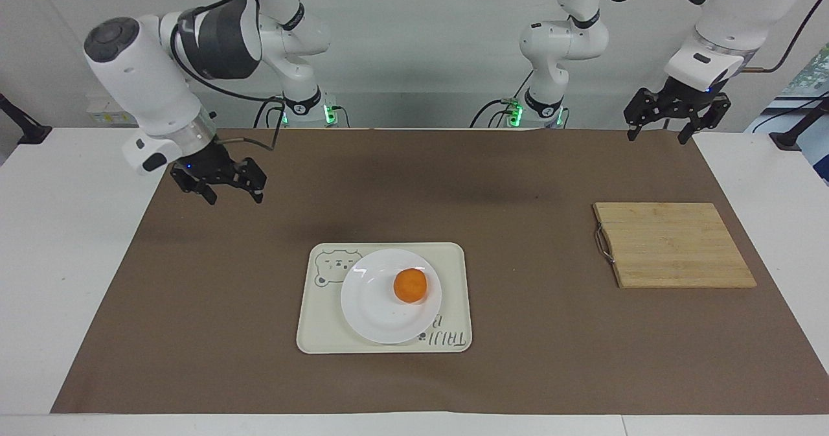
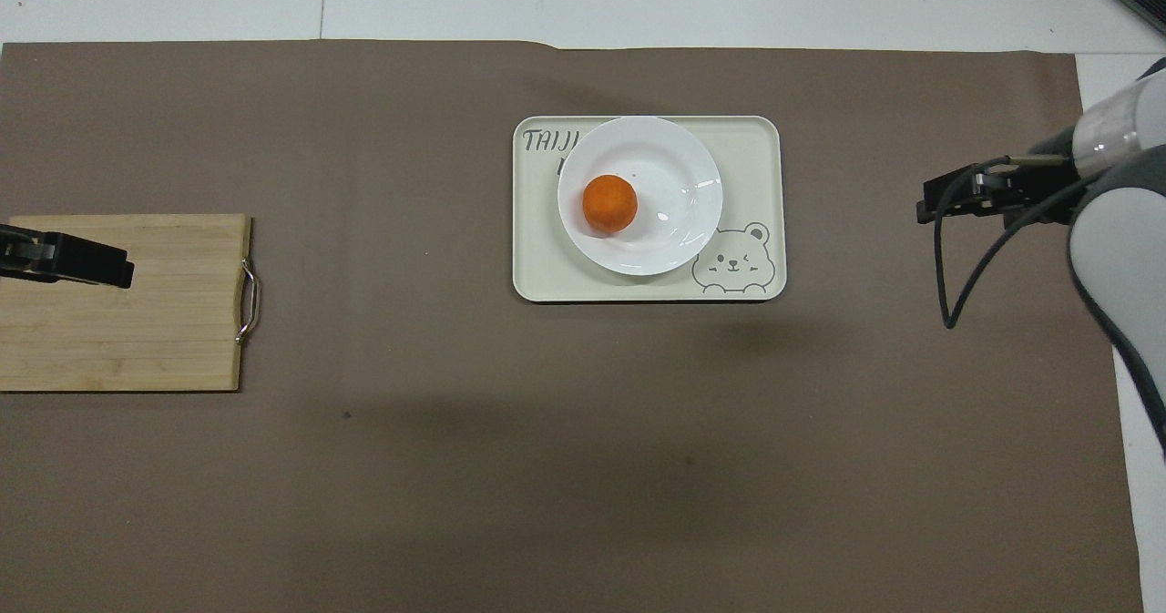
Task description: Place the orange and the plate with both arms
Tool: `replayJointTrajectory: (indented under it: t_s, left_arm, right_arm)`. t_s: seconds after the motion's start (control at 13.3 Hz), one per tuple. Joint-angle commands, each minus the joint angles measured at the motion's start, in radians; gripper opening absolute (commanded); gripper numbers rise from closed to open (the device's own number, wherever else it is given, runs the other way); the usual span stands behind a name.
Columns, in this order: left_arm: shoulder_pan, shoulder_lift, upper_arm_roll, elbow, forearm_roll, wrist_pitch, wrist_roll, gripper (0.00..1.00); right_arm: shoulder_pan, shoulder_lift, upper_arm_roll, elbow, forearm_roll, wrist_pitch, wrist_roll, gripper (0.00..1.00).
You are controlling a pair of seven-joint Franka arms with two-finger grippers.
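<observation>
The orange (image 1: 410, 286) lies in the white plate (image 1: 375, 309), a little off its middle. The plate rests on a cream tray with a bear drawing (image 1: 453, 261). In the overhead view the orange (image 2: 609, 203) and the plate (image 2: 679, 162) show on the tray (image 2: 756, 144). My right gripper (image 1: 234, 198) is open and empty, raised over the brown mat toward the right arm's end, well apart from the tray; it also shows in the overhead view (image 2: 922, 208). My left gripper (image 1: 657, 138) is open and empty and waits raised at the left arm's end.
A wooden cutting board with a metal handle (image 1: 673, 245) lies on the brown mat toward the left arm's end. In the overhead view my left gripper (image 2: 123, 274) shows over this board (image 2: 164, 331). White table shows at both ends of the mat.
</observation>
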State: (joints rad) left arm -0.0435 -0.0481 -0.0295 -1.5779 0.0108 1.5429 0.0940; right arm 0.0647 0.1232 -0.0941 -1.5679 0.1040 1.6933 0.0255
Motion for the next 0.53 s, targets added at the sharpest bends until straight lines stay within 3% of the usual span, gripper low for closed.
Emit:
replayJointTrajectory:
  t_s: [0.0, 0.45]
  left_arm:
    - [0.001, -0.015, 0.002, -0.021, -0.006, 0.014, -0.007, 1.0]
    - [0.001, -0.015, 0.002, -0.021, -0.006, 0.014, -0.007, 1.0]
  right_arm:
    - [-0.042, -0.083, 0.008, -0.018, -0.032, -0.078, 0.016, 1.0]
    - [-0.046, -0.198, 0.005, 0.006, -0.079, -0.228, 0.017, 1.0]
